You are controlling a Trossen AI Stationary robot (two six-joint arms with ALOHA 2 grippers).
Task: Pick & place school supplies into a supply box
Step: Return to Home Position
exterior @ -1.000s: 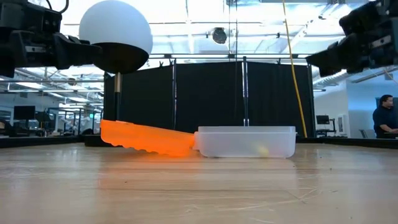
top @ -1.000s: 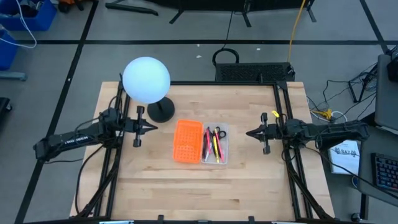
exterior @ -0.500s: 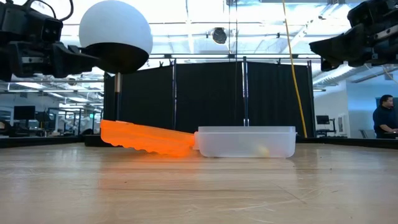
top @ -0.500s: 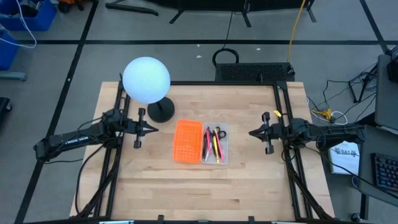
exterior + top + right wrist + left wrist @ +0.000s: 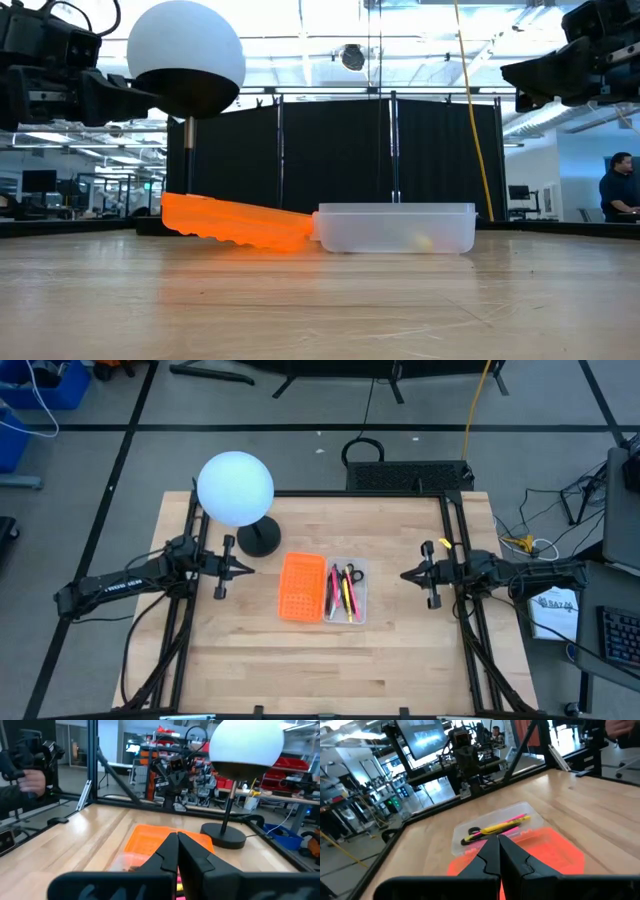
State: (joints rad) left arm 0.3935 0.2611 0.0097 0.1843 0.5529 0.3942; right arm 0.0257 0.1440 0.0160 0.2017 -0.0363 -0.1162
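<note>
School supplies [image 5: 343, 592] lie inside the clear plastic box [image 5: 361, 610] near the middle of the tabletop [image 5: 330, 660]. Pink, yellow and dark pens [image 5: 340, 598] sit side by side, with the black-handled scissors [image 5: 351, 572] at the far end of the box. The orange gridded lid [image 5: 301, 586] is folded out beside the box on the left arm's side, joined to it, and in the low view it slopes upward away from the box. A white globe lamp [image 5: 235, 488] stands behind the lid. The left gripper [image 5: 247, 566] hangs above the tabletop's left part, apart from the lid, its fingers pressed together with nothing between them. The right gripper [image 5: 404, 575] hangs over the right part, pointing toward the box, likewise clenched and empty.
</note>
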